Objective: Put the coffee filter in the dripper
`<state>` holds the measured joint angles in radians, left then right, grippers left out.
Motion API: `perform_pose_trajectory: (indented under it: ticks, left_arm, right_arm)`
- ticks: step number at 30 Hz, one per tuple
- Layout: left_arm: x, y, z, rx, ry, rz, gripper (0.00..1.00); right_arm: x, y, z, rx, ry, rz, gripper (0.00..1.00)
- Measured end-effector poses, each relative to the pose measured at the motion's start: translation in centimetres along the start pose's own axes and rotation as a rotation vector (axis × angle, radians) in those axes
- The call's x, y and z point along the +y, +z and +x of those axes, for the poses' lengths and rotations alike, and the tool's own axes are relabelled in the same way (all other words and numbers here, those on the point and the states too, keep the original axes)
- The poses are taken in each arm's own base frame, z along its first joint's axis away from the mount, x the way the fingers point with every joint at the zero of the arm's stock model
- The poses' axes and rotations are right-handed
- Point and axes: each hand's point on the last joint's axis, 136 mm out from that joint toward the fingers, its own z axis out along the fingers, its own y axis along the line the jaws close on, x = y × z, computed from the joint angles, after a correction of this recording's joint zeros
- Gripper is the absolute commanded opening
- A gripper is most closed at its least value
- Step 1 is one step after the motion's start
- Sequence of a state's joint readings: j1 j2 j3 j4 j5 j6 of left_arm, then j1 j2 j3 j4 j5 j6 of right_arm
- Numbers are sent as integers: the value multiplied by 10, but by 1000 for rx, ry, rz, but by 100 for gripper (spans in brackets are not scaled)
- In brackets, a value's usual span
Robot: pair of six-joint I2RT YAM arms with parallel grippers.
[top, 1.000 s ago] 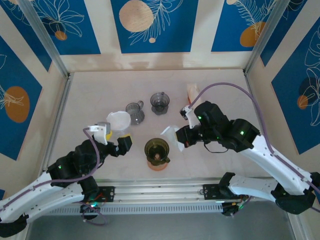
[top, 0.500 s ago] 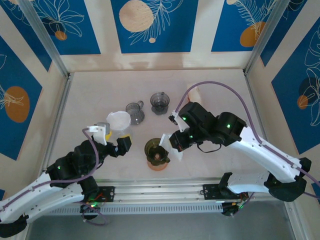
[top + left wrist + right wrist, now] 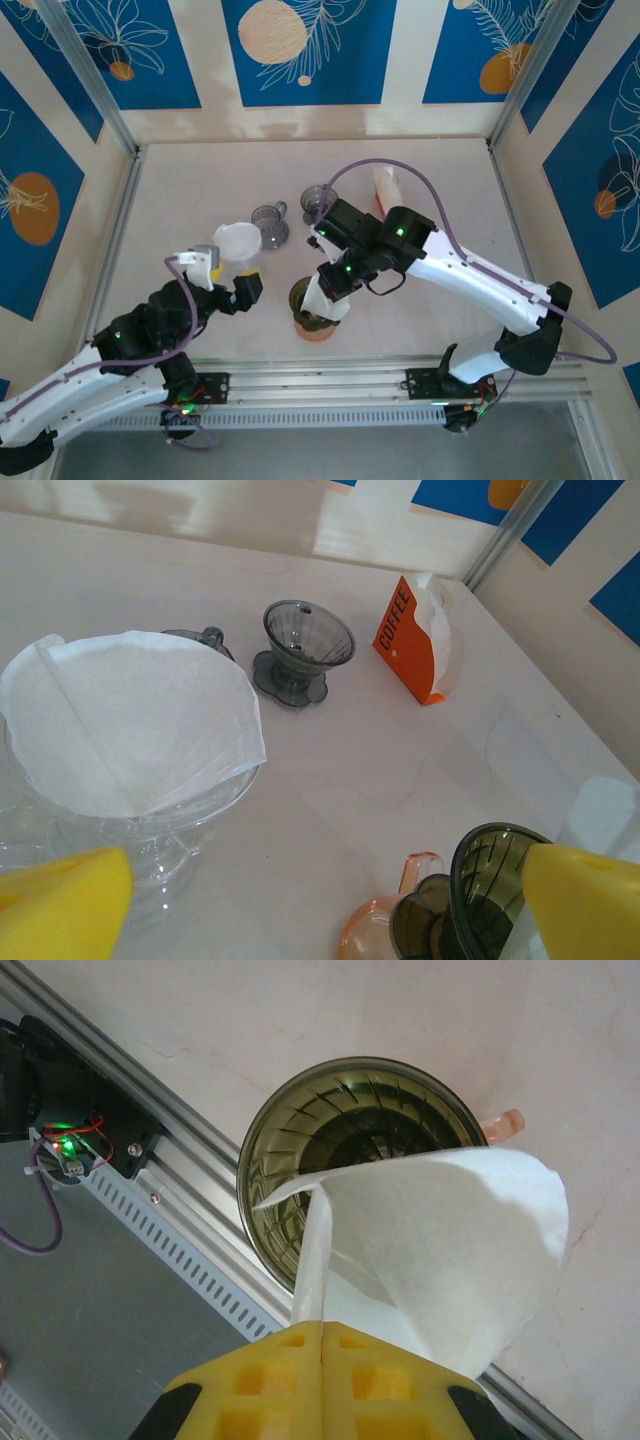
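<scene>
Right wrist view: the right gripper [image 3: 322, 1335] pinches the coffee filter [image 3: 450, 1250] by its seam, so the open cone hangs over the green dripper [image 3: 320, 1130], seemingly ready to be lowered in. Farther left, the left gripper [image 3: 322, 880] hangs open, holding nothing, near a clear dripper [image 3: 215, 805] already lined.

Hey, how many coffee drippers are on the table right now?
3. A clear dripper holding a white filter, left of centre; a grey dripper farther back, near the orange filter pack; an olive dripper under the right gripper's held filter.
</scene>
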<state>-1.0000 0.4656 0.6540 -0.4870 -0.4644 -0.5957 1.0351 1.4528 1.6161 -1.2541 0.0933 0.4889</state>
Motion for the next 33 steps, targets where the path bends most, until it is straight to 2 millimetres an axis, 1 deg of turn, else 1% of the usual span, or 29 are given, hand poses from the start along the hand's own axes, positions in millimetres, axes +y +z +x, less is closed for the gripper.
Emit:
perform_pose_trajectory:
  ticks: [3, 13, 22, 25, 33]
  left_arm:
    - [0, 0, 0, 0, 0, 0, 100]
    - [0, 0, 0, 0, 0, 0, 100]
    - [0, 0, 0, 0, 0, 0, 100]
    - [0, 0, 0, 0, 0, 0, 100]
    - [0, 0, 1, 2, 1, -1, 100]
  right_arm:
    - [1, 4, -4, 10, -11, 5, 0]
    - [-1, 29, -8, 75, -30, 35, 0]
    - [3, 49, -9, 112, -53, 45, 0]
    - [4, 53, -11, 111, -55, 44, 0]
    - [7, 55, -17, 90, -59, 34, 0]
